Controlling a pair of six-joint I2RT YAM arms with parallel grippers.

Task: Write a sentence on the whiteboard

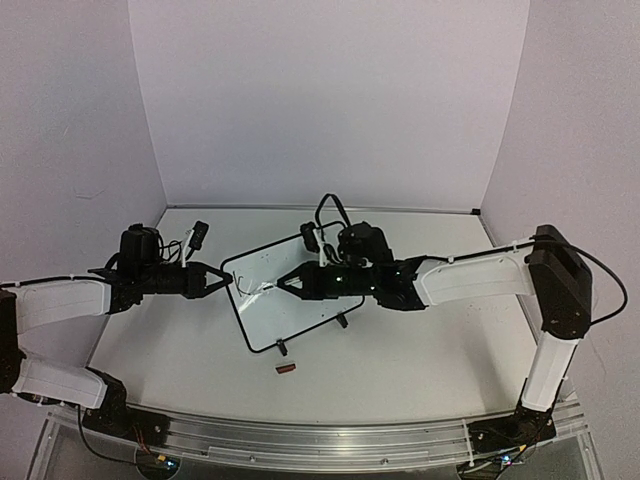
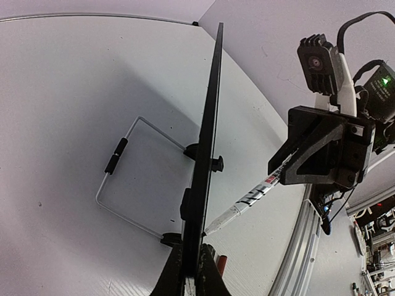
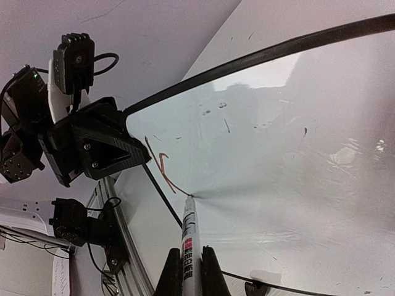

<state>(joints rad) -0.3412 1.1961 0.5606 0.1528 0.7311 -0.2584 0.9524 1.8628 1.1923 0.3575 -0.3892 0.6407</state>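
The table point(image 1: 430, 370) is carrying the whiteboard point(image 1: 292, 322), which is standing propped on its feet. The left gripper point(image 1: 226, 281) is clamping the whiteboard's left edge. The right gripper point(image 1: 283, 285) is pinching a marker point(image 3: 188, 237), whose tip is pressing the whiteboard's face. The sentence point(image 3: 162, 169) is barely beginning, with a few strokes beside that edge and nearly all the lettering left to do.

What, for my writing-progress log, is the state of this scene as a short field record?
whiteboard: standing on the table
left fingers: shut on the whiteboard's edge
right fingers: shut on the marker
marker tip: touching the whiteboard
writing: a few strokes near the held edge, no readable word
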